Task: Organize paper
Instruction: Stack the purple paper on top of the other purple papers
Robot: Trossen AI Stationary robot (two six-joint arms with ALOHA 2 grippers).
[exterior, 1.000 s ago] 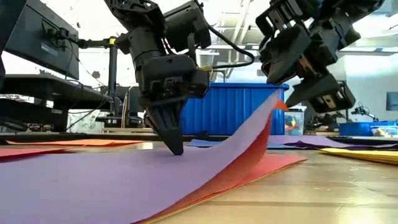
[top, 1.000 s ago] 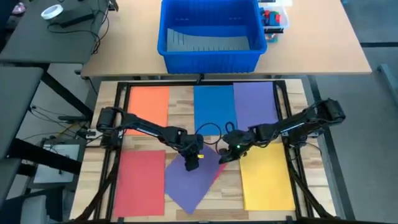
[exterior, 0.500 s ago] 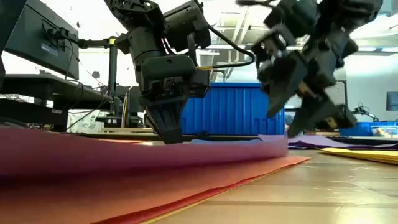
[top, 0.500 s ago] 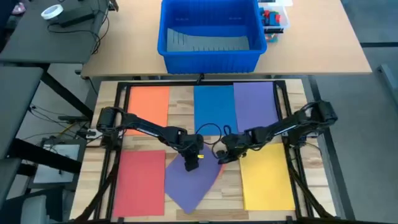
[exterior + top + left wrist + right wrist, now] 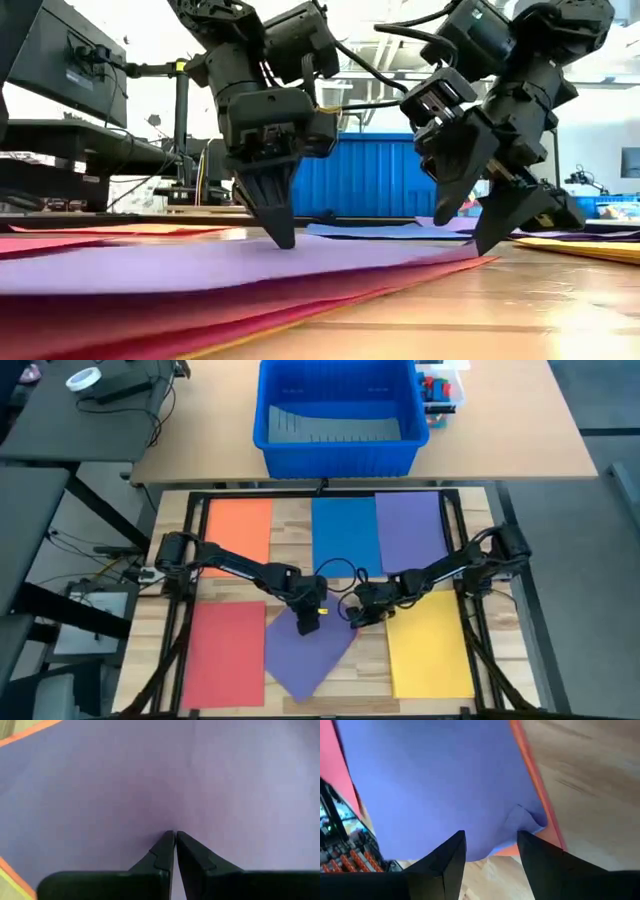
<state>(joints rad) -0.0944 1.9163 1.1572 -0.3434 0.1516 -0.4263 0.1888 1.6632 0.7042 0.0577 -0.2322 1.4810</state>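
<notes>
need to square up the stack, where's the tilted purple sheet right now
In the high view the tilted purple sheet lies at the table's front centre, between the red sheet and the yellow sheet, under the left gripper.

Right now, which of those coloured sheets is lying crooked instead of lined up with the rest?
The purple sheet at the table's near middle, skewed atop a red one, under the left pincer. The other purple sheet lies square.
</notes>
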